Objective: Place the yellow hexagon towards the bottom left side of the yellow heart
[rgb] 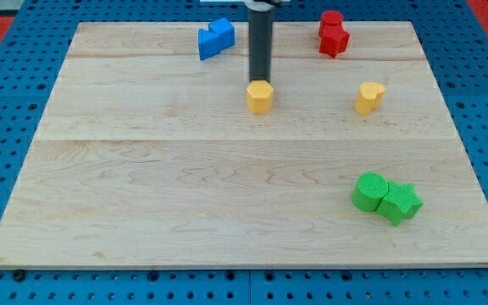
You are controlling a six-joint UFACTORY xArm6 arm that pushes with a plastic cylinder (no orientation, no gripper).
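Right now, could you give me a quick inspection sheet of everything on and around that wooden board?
Surface: pale wooden board, flat.
Job's things: yellow hexagon block near the middle top; yellow heart block to its right, apart.
Clutter: blue blocks, red blocks, green blocks.
Grippers: none; my tip stands just above the hexagon.
Cables: nothing seen.
Surroundings: blue pegboard base.

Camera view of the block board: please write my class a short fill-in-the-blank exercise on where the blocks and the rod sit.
1. My tip rests just above the yellow ____ in the view.
2. The yellow heart lies to the view's ____ of the yellow hexagon.
3. The two ____ blocks sit touching near the view's bottom right.
4. The blue block is near the view's ____ edge.

Missing words: hexagon; right; green; top
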